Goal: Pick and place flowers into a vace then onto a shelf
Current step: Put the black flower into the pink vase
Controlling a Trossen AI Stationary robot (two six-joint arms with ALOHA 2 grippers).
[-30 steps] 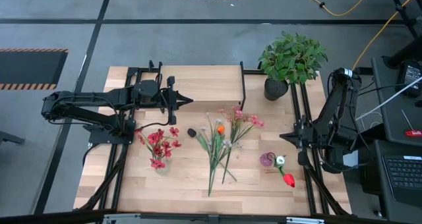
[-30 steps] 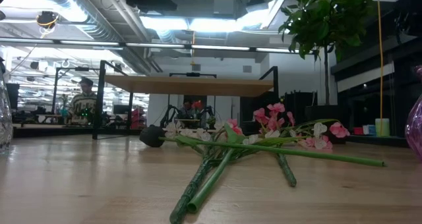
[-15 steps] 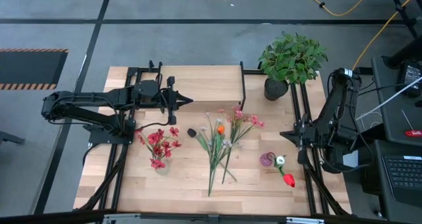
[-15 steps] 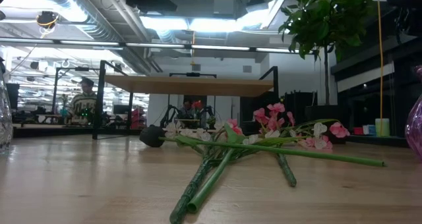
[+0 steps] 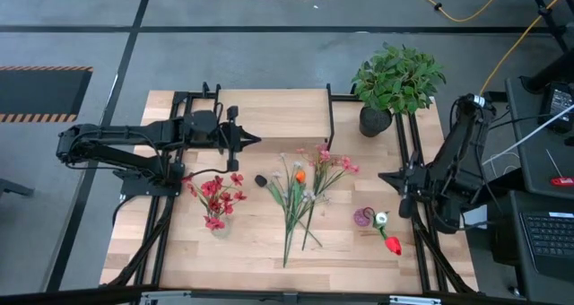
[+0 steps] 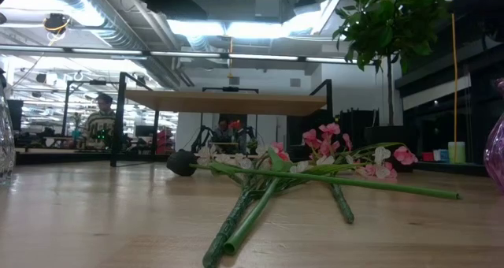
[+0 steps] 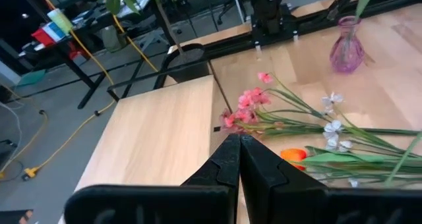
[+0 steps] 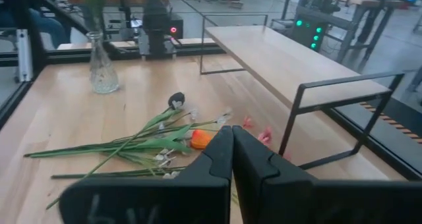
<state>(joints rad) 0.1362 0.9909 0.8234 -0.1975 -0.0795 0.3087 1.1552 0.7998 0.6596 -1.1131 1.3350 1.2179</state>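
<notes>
Several loose flowers (image 5: 300, 196) lie crossed on the tabletop, stems toward the near edge; they also show in the low view (image 6: 272, 181) and both wrist views (image 7: 297, 122) (image 8: 148, 141). A clear vase (image 5: 218, 222) (image 8: 102, 69) holds red flowers at the near left. A purple vase (image 5: 363, 218) (image 7: 346, 47) holds a white bloom and a red bloom (image 5: 392, 245). The shelf (image 5: 269, 113) (image 8: 283, 59) stands at the table's far side. My left gripper (image 5: 257, 139) (image 7: 237, 151) is shut, held above the shelf's near left corner. My right gripper (image 5: 383, 177) (image 8: 231, 145) is shut, held above the table's right side, pointing at the flowers.
A bushy green plant in a black pot (image 5: 395, 82) stands at the table's far right corner, beside the shelf. Black frame rails (image 5: 408, 152) run along both sides of the table. A person (image 6: 98, 122) sits in the room far behind the table.
My right gripper has swung a little toward the table's far edge, staying shut. The flowers and vases lie as they did.
</notes>
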